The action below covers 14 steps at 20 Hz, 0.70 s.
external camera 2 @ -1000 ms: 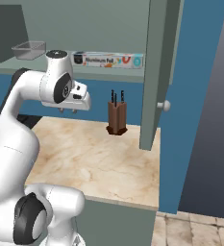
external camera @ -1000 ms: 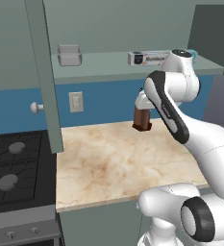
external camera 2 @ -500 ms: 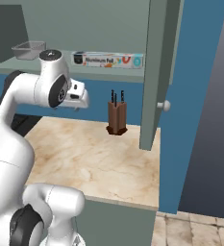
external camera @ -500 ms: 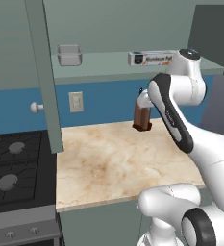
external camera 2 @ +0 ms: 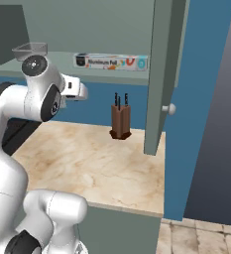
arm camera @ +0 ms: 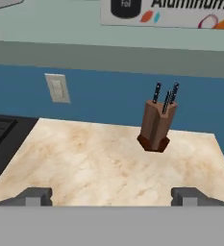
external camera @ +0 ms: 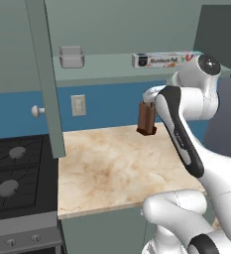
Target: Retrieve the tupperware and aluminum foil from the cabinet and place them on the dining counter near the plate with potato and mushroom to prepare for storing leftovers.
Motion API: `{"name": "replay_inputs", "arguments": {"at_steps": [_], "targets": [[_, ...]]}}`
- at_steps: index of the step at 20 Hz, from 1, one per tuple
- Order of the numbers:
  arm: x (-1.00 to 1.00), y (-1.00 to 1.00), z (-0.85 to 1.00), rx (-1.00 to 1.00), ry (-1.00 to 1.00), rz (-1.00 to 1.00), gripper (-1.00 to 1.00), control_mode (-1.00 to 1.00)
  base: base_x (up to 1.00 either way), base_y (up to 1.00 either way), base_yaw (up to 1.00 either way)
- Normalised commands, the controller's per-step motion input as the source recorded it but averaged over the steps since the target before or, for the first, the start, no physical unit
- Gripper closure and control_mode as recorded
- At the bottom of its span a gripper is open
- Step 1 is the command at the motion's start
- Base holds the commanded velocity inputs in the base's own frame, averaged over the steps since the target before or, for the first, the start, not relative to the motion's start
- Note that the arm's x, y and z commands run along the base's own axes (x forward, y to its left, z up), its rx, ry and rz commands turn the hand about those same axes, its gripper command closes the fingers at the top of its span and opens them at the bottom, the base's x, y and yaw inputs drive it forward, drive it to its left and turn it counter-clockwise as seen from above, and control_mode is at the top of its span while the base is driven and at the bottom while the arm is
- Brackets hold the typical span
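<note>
— Pincer first: how does it stand?

— Spread wide, nothing between the fingers. The hand view shows both dark tips far apart above the marbled worktop, with bare stone between them. It hangs in the air in front of the cabinet, below shelf level.

— Where is the tupperware?

— On the pale green shelf inside the cabinet, toward its left end in the left base view. It sits upright, by itself, well apart from the carton. From the right base view it shows just above the arm's upper joint.

— And the aluminum foil?

— Same shelf, lying lengthwise along the front edge, printed label facing out. In the left base view it is near the right end, just above the arm's wrist. The hand view catches its lower label at the top edge.

— Anything else on the worktop?

— A brown knife block with dark handles stands at the back by the blue wall, below the foil. A white wall outlet sits to its left, and the black stove adjoins the worktop's left side. Both cabinet doors stand open
</note>
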Motion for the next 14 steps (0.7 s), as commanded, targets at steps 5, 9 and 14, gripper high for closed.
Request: {"name": "replay_inputs", "arguments": {"at_steps": [5, 9, 14], "targets": [[0.09, 0.20, 0.50, 0.00, -0.06, -0.09, -1.00, -1.00, 0.00, 0.00, 0.00], [0.18, 0.22, 0.40, 0.00, 0.00, -0.19, -1.00, -1.00, 0.00, 0.00, 0.00], [0.19, 0.25, 0.30, 0.00, 0.00, -0.23, -1.00, -1.00, 0.00, 0.00, 0.00]]}}
